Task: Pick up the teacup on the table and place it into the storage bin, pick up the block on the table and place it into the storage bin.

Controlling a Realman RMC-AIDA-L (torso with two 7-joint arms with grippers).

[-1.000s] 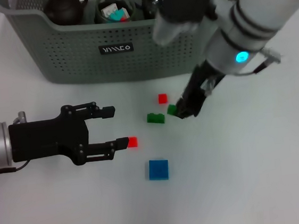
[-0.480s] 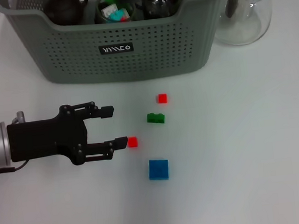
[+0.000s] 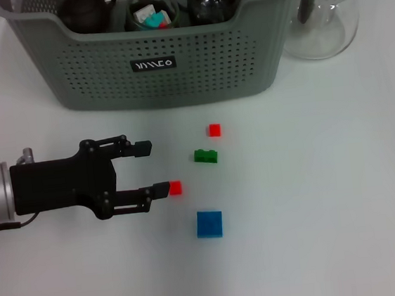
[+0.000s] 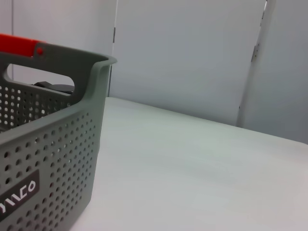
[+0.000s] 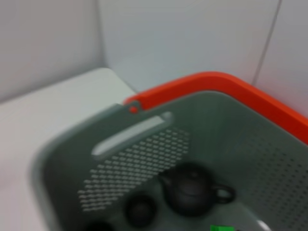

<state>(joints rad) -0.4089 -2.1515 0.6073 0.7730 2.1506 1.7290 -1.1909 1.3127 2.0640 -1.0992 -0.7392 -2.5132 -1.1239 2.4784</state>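
Our left end effector (image 3: 149, 169) is wide open above the table (image 3: 317, 213), with the small red block (image 3: 175, 188) on the table below its lower fingertip. We judge the block light, stiff and smooth; we should pinch its flat sides. The storage bin (image 3: 175, 72) stands well beyond the fingertips. The right end effector is not visible.

My head camera looks steeply down on the table (image 3: 331, 212). Left wrist camera sits low, close beside the storage bin (image 4: 53, 159) wall. Right wrist camera looks down into it; all three share the bin.
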